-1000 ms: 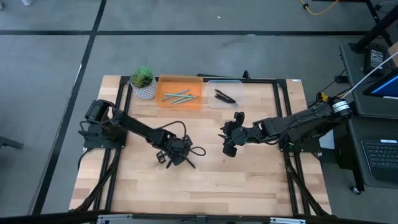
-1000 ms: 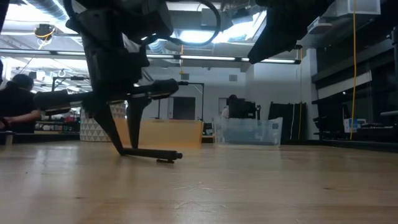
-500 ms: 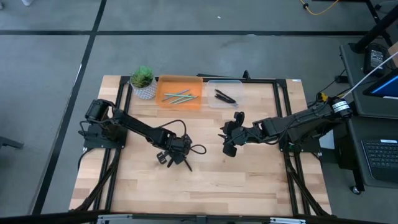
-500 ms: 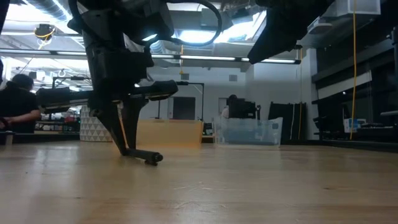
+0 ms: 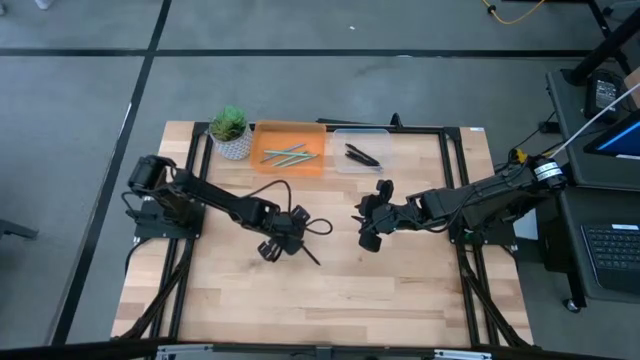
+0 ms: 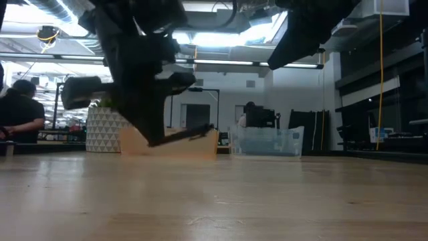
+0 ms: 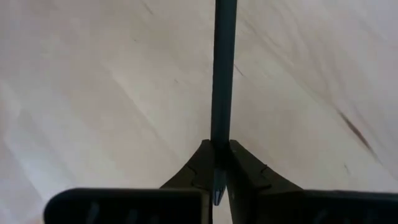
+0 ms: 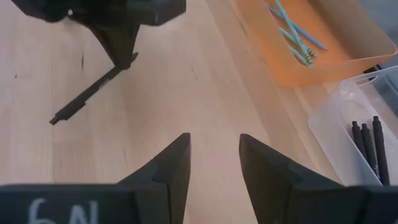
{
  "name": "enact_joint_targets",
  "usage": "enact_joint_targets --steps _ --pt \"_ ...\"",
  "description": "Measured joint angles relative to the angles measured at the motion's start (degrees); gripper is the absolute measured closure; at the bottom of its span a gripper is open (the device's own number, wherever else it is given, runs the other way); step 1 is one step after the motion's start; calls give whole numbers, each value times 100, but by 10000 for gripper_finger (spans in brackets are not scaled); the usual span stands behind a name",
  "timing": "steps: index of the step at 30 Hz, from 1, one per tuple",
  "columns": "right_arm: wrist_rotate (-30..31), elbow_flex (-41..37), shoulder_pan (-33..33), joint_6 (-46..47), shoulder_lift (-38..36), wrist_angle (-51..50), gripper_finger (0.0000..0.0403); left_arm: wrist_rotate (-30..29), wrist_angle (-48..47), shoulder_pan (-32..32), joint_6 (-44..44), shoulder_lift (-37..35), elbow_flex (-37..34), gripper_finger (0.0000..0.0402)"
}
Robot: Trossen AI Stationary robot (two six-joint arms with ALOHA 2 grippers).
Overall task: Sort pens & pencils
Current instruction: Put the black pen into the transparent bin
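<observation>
My left gripper (image 5: 284, 240) is over the middle of the table, shut on a black pen (image 5: 308, 252) that shows as a dark stick in the left wrist view (image 7: 222, 74) and the low view (image 6: 186, 135). My right gripper (image 8: 214, 155) hovers open to the right of it (image 5: 361, 228), touching nothing. At the far edge, an orange tray (image 5: 290, 163) has light blue-grey pencils (image 5: 288, 154) lying flat in it. A clear tray (image 5: 345, 166) beside it has black pens (image 5: 362, 155) lying flat in it. My left gripper pinches the black pen's one end (image 7: 219, 146) between its two fingertips (image 7: 202, 167). The fingers come from above, slanting down. The rest of the pen sticks out past the fingertips. It is lifted clear of the table and tilted, its free end (image 6: 210, 127) higher.
A small potted plant (image 5: 231, 133) stands at the far left, next to the orange tray. A black frame (image 5: 455, 190) runs along the table's sides. Bare wood (image 5: 330, 300) lies toward the near edge. People sit in the room behind (image 6: 20, 110).
My left gripper, its fingers on one end of the black pen lying on the table, has risen and moved a little toward the far edge, turning as it went. The pen has swung about on the wood, then come up clear of it, tilted.
</observation>
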Motion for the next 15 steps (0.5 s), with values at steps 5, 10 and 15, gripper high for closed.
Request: enact_joint_targets --steps 5,10,15 --pt "3 0 17 2 0 -87 264 1 178 125 -108 -260 2 389" --pt "215 0 186 13 4 -197 264 0 544 265 -103 -694 -307 389" --pt "890 0 478 158 4 -289 264 5 1367 432 -110 -1459 -922 389"
